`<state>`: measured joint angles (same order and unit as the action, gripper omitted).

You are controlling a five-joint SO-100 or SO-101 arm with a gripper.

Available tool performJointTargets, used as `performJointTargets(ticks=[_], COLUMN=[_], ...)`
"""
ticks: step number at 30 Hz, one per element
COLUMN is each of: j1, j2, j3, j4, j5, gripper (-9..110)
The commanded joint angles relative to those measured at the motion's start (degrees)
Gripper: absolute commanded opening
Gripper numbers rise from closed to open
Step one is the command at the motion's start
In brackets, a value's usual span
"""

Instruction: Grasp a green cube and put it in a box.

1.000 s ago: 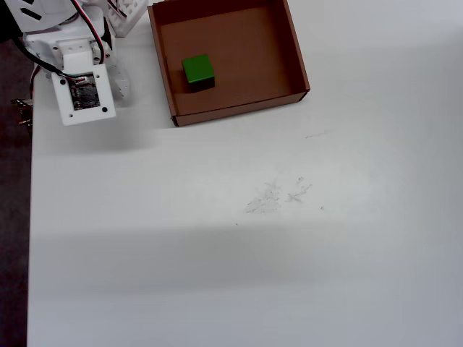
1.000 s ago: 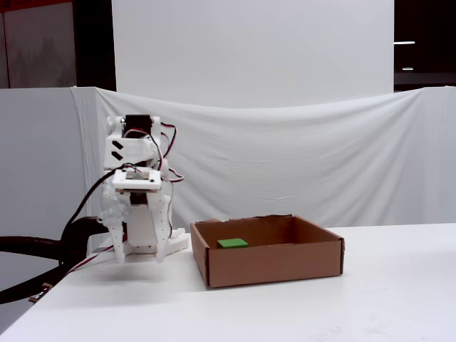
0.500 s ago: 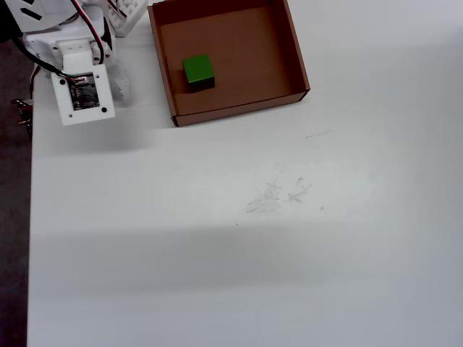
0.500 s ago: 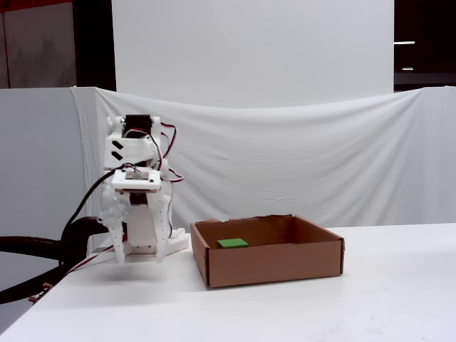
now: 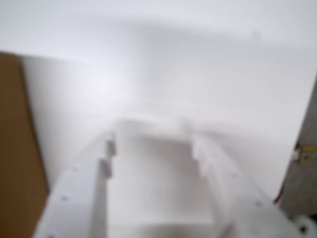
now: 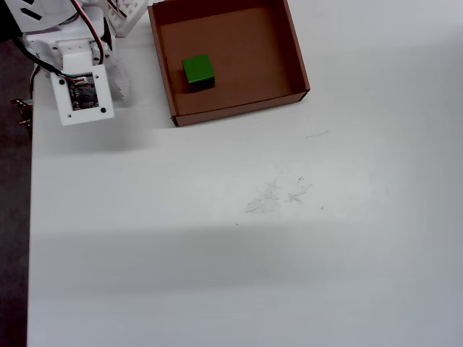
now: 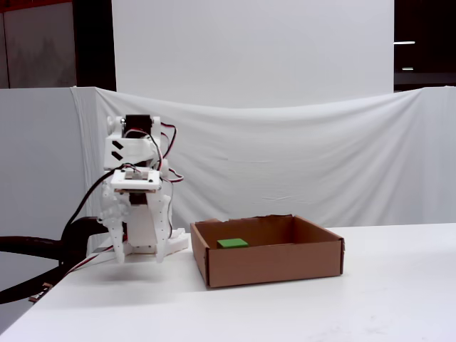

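Note:
The green cube (image 6: 197, 71) lies on the floor of the brown cardboard box (image 6: 296, 58), in its left half in the overhead view. In the fixed view the cube (image 7: 232, 243) shows just above the box's front wall (image 7: 271, 263). My gripper (image 7: 140, 256) hangs tips down just above the table, left of the box and apart from it. In the wrist view the gripper (image 5: 153, 144) is blurred, its white jaws are wide apart with only white table between them, and a strip of brown cardboard (image 5: 15, 148) fills the left edge.
The arm's base with its red and black cables (image 6: 65, 36) stands at the table's far left corner. The table's left edge (image 6: 29, 217) drops to dark floor. Faint scuff marks (image 6: 278, 194) mark the table's middle. A white cloth (image 7: 320, 157) hangs behind.

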<state>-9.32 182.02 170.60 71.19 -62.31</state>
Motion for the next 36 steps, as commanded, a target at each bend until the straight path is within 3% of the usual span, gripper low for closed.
performJointTargets(ticks=[1, 36], j1=[-0.53, -0.53], j2=[0.26, 0.26], j3=[-0.26, -0.26], j4=[-0.18, -0.26], j5=[0.26, 1.14], gripper=[21, 21])
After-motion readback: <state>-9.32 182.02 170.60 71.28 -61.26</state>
